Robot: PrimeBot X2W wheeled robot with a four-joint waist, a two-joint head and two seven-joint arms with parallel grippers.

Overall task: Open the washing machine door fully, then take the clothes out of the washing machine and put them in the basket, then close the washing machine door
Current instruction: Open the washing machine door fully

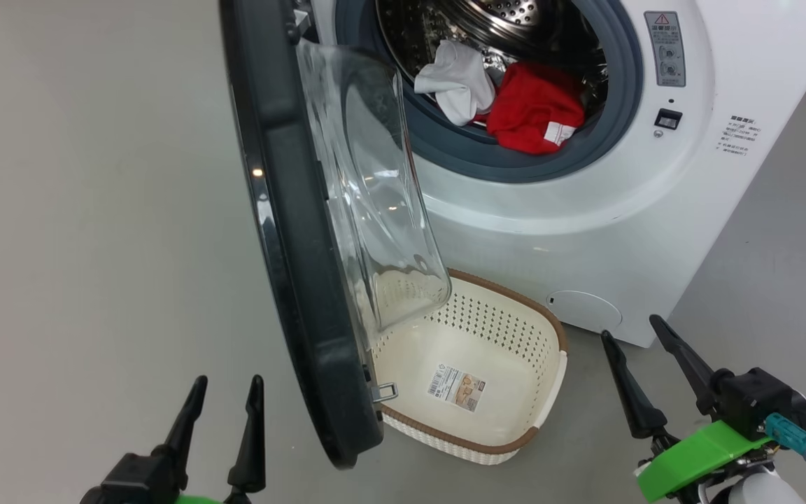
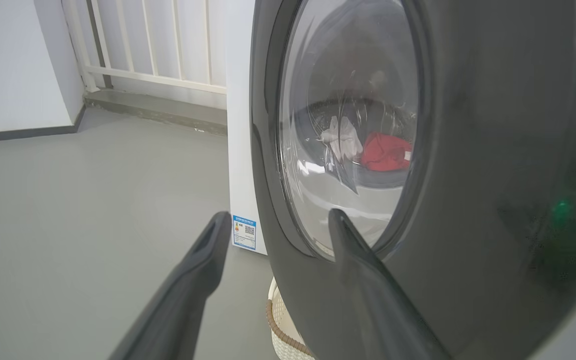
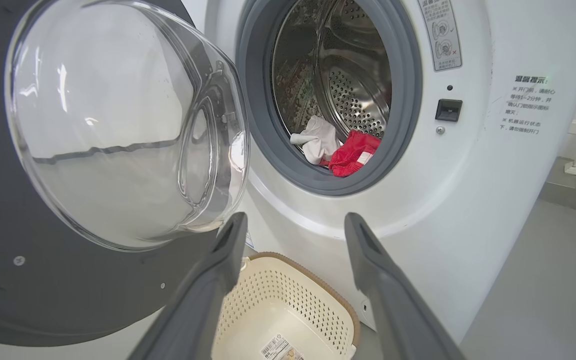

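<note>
"Two pieces make up your clothes: one white garment (image 1: 455, 87) and one red garment (image 1: 536, 108) with a white label. They touch, lying at the front lip of the steel drum (image 1: 515, 14), the red one reaching the grey rubber ring (image 1: 459, 150)."

"And the housing, for your record?"

"One washing machine (image 1: 585, 231), white. One washing machine door (image 1: 291, 231), black rim, clear bowl window, swung out on your left and nearly edge-on in your head view."

"Below it?"

"One basket (image 1: 508, 329), cream with a brown rim, on the floor (image 1: 60, 210) just in front of the machine and partly under the door. One paper label (image 1: 456, 386) on its bottom."

"Your grippers?"

"Left gripper (image 1: 229, 379): fingers spread, holding nothing, low beside the door's outer face. Right gripper (image 1: 630, 327): fingers spread, holding nothing, near the machine's lower front corner, apart from the basket."
</note>
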